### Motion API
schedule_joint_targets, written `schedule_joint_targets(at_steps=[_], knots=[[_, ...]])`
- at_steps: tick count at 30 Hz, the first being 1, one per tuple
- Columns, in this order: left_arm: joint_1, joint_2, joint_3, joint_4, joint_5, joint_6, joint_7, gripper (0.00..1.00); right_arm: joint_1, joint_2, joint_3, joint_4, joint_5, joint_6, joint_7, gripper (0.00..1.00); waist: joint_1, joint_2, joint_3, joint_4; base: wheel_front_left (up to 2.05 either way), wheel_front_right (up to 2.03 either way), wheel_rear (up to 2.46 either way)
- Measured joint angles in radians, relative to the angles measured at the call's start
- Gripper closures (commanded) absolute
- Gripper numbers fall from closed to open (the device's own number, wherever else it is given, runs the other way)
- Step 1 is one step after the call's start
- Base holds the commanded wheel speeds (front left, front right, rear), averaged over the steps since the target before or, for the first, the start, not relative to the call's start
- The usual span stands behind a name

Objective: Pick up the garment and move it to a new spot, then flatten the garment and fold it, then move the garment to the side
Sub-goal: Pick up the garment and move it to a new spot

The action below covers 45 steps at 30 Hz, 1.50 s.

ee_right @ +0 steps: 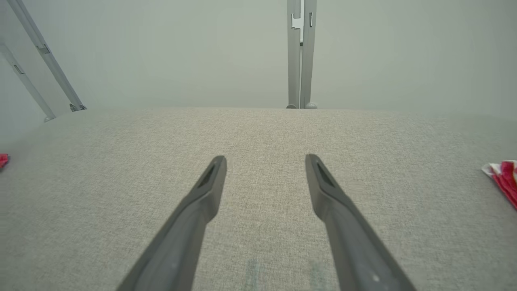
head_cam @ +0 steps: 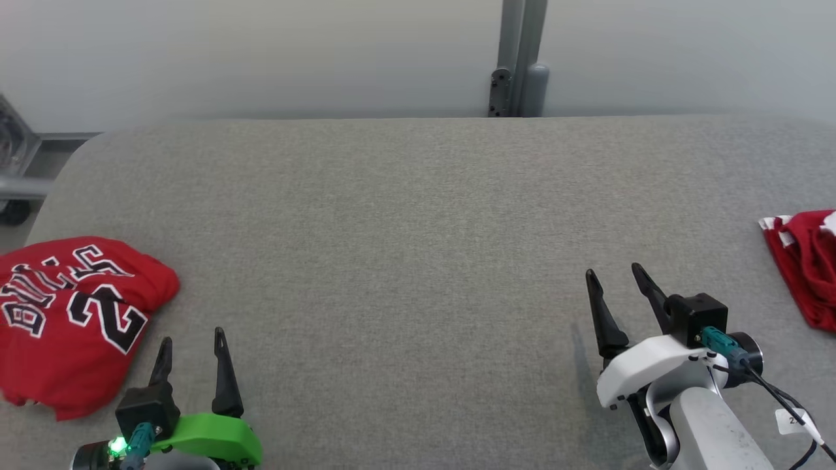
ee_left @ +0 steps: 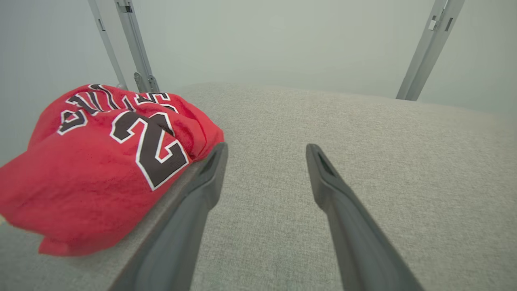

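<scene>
You have two garments on one grey table [head_cam: 418,215]: a jersey [head_cam: 72,320] at its left edge, a red-and-white garment [head_cam: 806,274] at its right. Two grippers, left gripper [head_cam: 192,335] and right gripper [head_cam: 612,269], at its near edge; one post [head_cam: 519,59] behind.

Soft even light, faint shadows (wrist views bowed at edges).

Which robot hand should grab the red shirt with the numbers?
Probably the left hand. It is open and right beside the red shirt, while the right hand is far across the table.
</scene>
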Motion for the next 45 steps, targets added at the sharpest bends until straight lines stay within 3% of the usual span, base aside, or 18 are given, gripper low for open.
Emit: schedule_joint_targets(at_steps=[18, 24, 30, 41, 45], knots=[[0.042, 0.001, 0.110, 0.001, -0.047, 0.006, 0.000, 0.00, -0.004, 0.001, 0.074, 0.005, 0.006, 0.000, 0.000, 0.00, 0.0000, 0.0000, 0.030, 0.311, 0.00, 0.00, 0.00], [0.046, 0.001, 0.143, 0.000, -0.056, -0.002, 0.000, 0.00, -0.011, 0.001, 0.087, 0.008, 0.005, 0.000, 0.000, 0.00, 0.0000, 0.0000, 0.032, 0.374, 0.00, 0.00, 0.00], [0.017, 0.001, 0.167, 0.023, -0.091, -0.023, 0.000, 0.00, -0.021, 0.002, 0.093, 0.006, -0.022, 0.000, 0.000, 0.00, 0.0000, 0.0000, 0.057, 0.372, 0.00, 0.00, 0.00], [-0.239, 0.001, 0.233, 0.155, -0.106, -0.048, 0.000, 0.00, -0.084, -0.019, 0.070, -0.037, -0.094, 0.000, 0.000, 0.00, 0.0000, 0.0000, 0.181, 0.308, 0.00, 0.00, 0.00], [-0.332, 0.006, 0.262, 0.226, -0.080, -0.079, 0.000, 0.00, -0.104, -0.036, 0.081, -0.062, -0.102, 0.000, 0.000, 0.00, 0.0000, 0.0000, 0.232, 0.281, 0.00, 0.00, 0.00]])
